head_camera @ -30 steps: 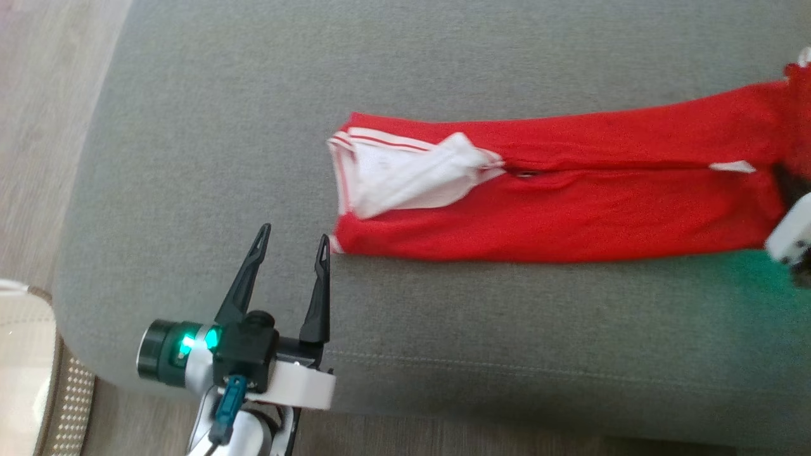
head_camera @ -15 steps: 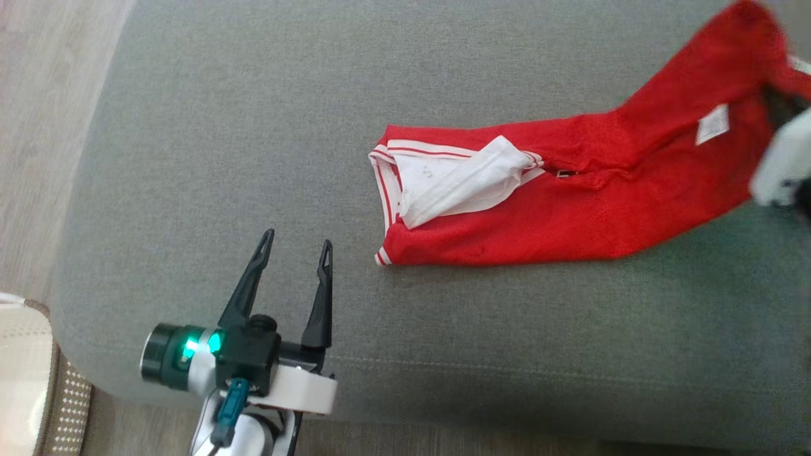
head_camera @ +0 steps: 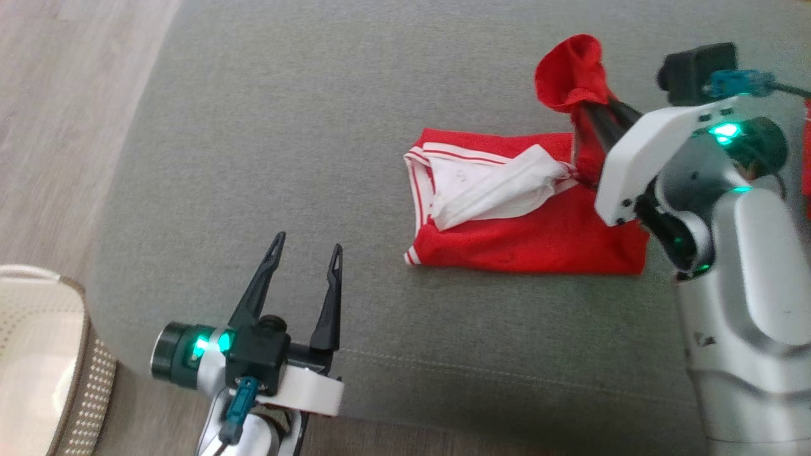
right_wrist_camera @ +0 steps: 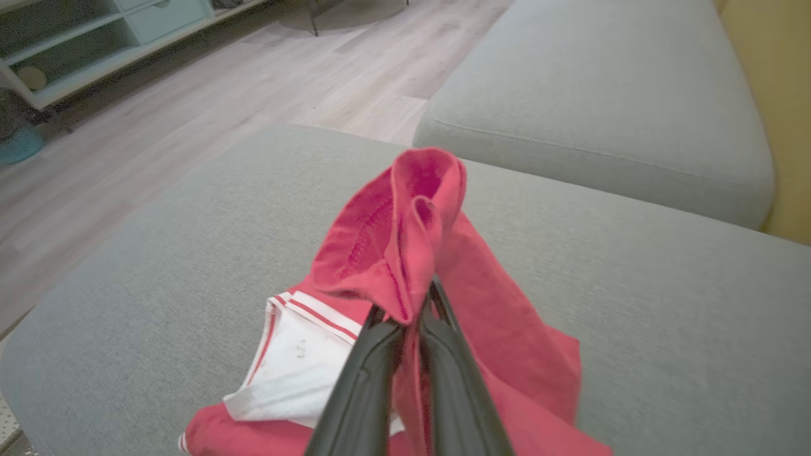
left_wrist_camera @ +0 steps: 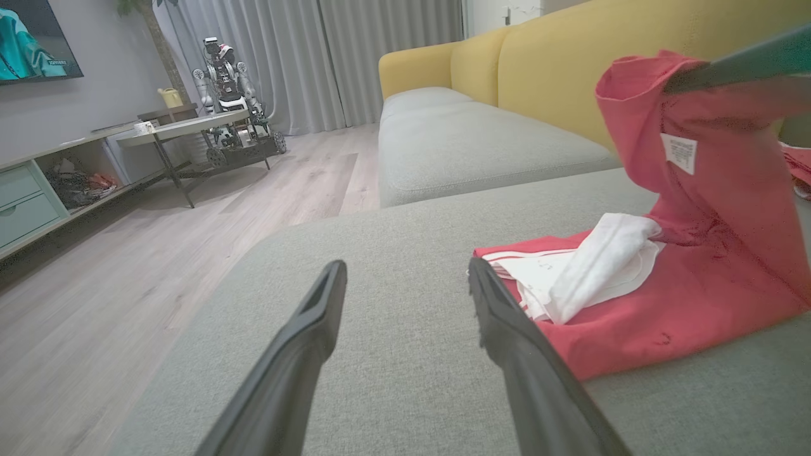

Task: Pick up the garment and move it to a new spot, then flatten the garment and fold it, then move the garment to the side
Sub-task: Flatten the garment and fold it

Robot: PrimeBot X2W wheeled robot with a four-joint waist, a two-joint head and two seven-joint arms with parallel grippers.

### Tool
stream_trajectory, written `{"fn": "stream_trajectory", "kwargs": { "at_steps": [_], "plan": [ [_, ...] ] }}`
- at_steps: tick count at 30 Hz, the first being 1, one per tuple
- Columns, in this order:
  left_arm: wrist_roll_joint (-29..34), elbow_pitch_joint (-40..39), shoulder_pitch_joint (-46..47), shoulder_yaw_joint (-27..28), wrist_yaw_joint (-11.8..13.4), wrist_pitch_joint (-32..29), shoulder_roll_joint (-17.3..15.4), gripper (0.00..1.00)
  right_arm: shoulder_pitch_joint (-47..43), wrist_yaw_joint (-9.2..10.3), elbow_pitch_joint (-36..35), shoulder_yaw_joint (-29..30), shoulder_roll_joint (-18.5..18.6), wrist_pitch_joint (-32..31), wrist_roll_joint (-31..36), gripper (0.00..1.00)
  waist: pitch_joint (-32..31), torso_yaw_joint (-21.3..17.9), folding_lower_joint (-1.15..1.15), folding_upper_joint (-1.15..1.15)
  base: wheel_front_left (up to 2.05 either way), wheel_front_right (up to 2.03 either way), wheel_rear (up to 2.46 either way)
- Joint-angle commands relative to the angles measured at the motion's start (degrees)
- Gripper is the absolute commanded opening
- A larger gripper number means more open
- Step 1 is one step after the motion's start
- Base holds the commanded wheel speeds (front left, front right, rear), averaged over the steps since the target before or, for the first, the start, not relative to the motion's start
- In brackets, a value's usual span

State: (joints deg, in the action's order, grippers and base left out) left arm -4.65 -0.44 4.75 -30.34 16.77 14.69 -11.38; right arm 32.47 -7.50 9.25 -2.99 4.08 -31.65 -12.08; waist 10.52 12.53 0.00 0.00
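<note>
Right pincer (right_wrist_camera: 408,310): fingers together, clamped on a bunched end of the garment (head_camera: 538,234); that end is held raised at the upper right of the head view, the cloth hanging in a soft cone over the dark fingertips; the rest of the garment lies on the sofa cushion (head_camera: 317,126), right of centre.

Left pincer (head_camera: 308,242): fingers apart, nothing between them; lower left of the head view, over the front part of the cushion, apart from the garment's striped edge.

Surface: grey cushion, flat, tightly woven, rounded corners, a stitched seam along the front; a second grey cushion (left_wrist_camera: 469,139) and a yellow backrest (left_wrist_camera: 538,57) sit at the upper middle of the left wrist view.

Room: pale wood-plank floor (head_camera: 51,95); grey pleated curtains (left_wrist_camera: 355,57); a low cabinet with pale green drawers (left_wrist_camera: 25,196) at the left edge; a perforated beige basket (head_camera: 38,354) at the lower left of the head view.

Materials: garment in red mesh knit; white lining (head_camera: 494,190) turned out; white-and-red striped trim; small white label (left_wrist_camera: 681,152).
</note>
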Motion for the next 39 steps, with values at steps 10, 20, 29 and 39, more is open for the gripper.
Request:
{"fn": "stream_trajectory", "kwargs": {
  "at_steps": [10,20,29,39],
  "plan": [
    [0.8,-0.9,1.7,2.3,-1.2,0.3,1.9,1.0,5.5,0.01,6.1,-8.3,-1.2,4.6,-4.7,0.0,0.4,3.8,0.0,0.0,0.0,0.0,0.0],
    [1.5,0.0,2.8,1.8,-2.7,0.3,3.4,1.0,9.3,0.01,20.1,-11.7,-1.2,10.2,-7.3,0.0,1.2,7.0,0.0,0.0,0.0,0.0,0.0],
    [1.9,0.4,3.2,2.1,-3.2,0.3,4.1,1.0,12.2,0.01,27.3,-17.7,-1.2,14.3,-12.4,0.16,2.2,7.8,0.0,0.0,0.0,0.0,0.0],
    [2.9,-0.5,2.9,3.1,-3.0,0.3,3.7,1.0,16.2,0.01,25.9,-19.1,-1.2,20.3,-28.0,1.0,1.3,4.3,0.0,0.0,0.0,0.0,0.0]
  ]
}}
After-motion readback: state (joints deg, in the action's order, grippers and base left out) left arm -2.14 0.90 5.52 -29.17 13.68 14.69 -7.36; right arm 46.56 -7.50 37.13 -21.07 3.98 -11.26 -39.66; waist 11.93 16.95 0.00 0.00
